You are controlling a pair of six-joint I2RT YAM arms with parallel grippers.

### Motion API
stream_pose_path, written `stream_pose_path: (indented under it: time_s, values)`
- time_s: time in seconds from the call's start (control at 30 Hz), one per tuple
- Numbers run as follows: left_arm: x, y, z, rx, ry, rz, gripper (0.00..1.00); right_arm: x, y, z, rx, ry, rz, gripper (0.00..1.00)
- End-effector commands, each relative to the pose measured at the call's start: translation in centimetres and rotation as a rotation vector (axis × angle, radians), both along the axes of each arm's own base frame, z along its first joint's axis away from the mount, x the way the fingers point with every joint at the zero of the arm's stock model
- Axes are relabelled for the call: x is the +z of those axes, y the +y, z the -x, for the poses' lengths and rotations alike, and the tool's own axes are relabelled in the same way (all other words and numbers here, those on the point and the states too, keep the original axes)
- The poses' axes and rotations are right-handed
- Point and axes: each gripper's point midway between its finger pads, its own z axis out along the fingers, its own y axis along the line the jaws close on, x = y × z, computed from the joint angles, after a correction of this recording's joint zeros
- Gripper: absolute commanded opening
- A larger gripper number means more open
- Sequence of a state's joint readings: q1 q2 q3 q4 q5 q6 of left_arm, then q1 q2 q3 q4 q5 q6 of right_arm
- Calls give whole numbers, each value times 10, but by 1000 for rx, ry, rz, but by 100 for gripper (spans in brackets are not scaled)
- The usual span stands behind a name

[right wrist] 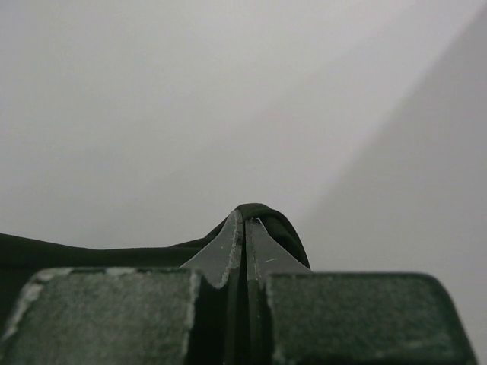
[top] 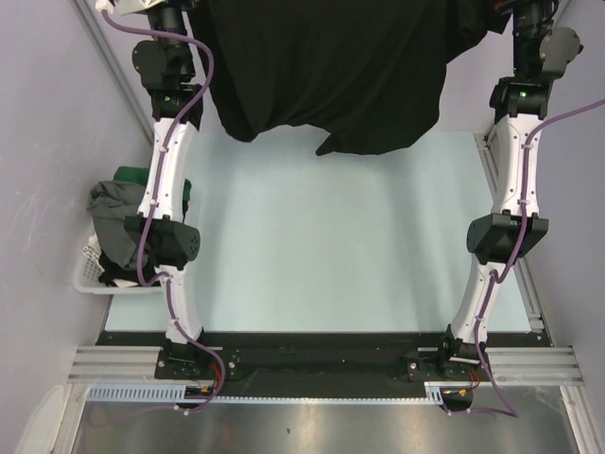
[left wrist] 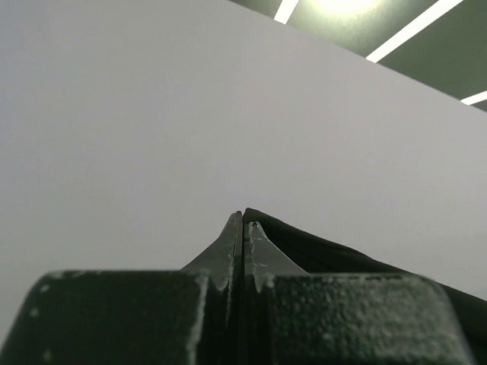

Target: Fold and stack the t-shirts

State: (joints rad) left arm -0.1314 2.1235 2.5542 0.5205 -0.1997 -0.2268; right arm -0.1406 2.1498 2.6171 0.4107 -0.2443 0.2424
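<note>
Black shirt (top: pixel 331 66) hung spread between two raised arms over the far tabletop (top: pixel 331 246)

The left tool (left wrist: pixel 243 222) is clenched on a fold at the shirt's edge, and in its wrist view the cloth runs off to the right. The right tool (right wrist: pixel 244 219) is clenched on a small loop of the same cloth, which trails away to the left. In the top view both tools are cut off by the upper edge, so the grips show only in the wrist views. The shirt's upper part is out of frame too, its lower hem hangs uneven, and whether it touches the tabletop cannot be told. At the left a white basket (top: pixel 90 274) holds a heap, with a grey shirt (top: pixel 113 203) in front and a green shirt (top: pixel 132 175) behind. Darker cloth below is hard to make out, and the left arm hides part of the heap
</note>
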Motion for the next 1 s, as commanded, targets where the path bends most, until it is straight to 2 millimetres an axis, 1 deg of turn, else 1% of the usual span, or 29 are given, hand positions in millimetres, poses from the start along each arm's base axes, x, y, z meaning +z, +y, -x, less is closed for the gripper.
stream_pose_path:
  time_s: [0.0, 0.07, 0.1, 0.13, 0.17, 0.2, 0.23, 0.3, 0.33, 0.37, 0.4, 0.43, 0.47, 0.5, 0.53, 0.57, 0.6, 0.63, 0.67, 0.73, 0.77, 0.8, 0.83, 0.87, 0.9, 0.93, 0.97]
  values:
    - [25, 42, 30, 70, -143, 136, 0, 32, -54, 27, -158, -164, -97, 0]
    - [6, 43, 6, 29, -68, 168, 0, 14, -60, 9, -148, -120, -128, 0]
    - [-12, 39, -13, 21, -21, 161, 0, -7, -64, -12, -146, -73, -145, 0]
    - [-25, 37, -26, 13, 21, 155, 0, -20, -64, -24, -139, -39, -155, 0]
    - [-35, 30, -36, -18, 45, 151, 0, -34, -64, -36, -129, 1, -171, 0]
    - [-47, 25, -47, -26, 76, 143, 0, -57, -63, -56, -121, 55, -179, 0]
    - [-67, 20, -64, -30, 124, 137, 0, -70, -56, -66, -107, 89, -181, 0]
    - [-89, 9, -80, -44, 181, 109, 0, -98, -49, -86, -94, 179, -179, 0]
    - [-106, 4, -92, -46, 237, 93, 0, -113, -40, -96, -82, 225, -173, 0]
    - [-120, -1, -100, -47, 283, 77, 0, -131, -37, -106, -86, 302, -168, 0]
    - [-130, -5, -104, -54, 320, 58, 0, -145, -33, -111, -86, 353, -163, 0]
    - [-134, -7, -102, -43, 364, 36, 0, -151, -26, -111, -81, 395, -153, 0]
    - [-154, -12, -107, -41, 426, 15, 0, -169, -22, -114, -87, 481, -147, 0]
    - [-160, -14, -105, -29, 458, 1, 0, -174, -20, -112, -102, 520, -131, 0]
    - [-170, -18, -103, -7, 501, -36, 0, -190, -19, -107, -112, 593, -124, 0]
    - [-174, -19, -96, 10, 533, -49, 0, -191, -14, -102, -117, 612, -114, 0]
    - [-180, -18, -95, 30, 558, -54, 0, -194, -18, -99, -150, 624, -96, 0]
    - [-185, -21, -95, 47, 584, -84, 0, -205, -18, -96, -166, 665, -85, 0]
    - [-190, -21, -98, 58, 592, -92, 0, -209, -18, -98, -177, 671, -78, 0]
    - [-195, -24, -109, 69, 598, -100, 0, -210, -20, -103, -192, 660, -70, 0]
    - [-186, -26, -120, 66, 559, -93, 0, -201, -23, -108, -193, 626, -77, 0]
    - [-180, -30, -123, 60, 532, -90, 0, -200, -23, -113, -190, 615, -84, 0]
    - [-169, -30, -124, 52, 487, -76, 0, -183, -22, -113, -178, 555, -99, 0]
    - [-151, -30, -119, 46, 425, -60, 0, -167, -18, -115, -153, 498, -93, 0]
    - [-137, -28, -113, 44, 357, -44, 0, -151, -13, -111, -136, 450, -88, 0]
    - [-140, -30, -113, 39, 351, -47, 0, -132, -7, -105, -126, 384, -70, 0]
    - [-130, -29, -105, 40, 320, -43, 0, -122, -2, -100, -117, 346, -51, 0]
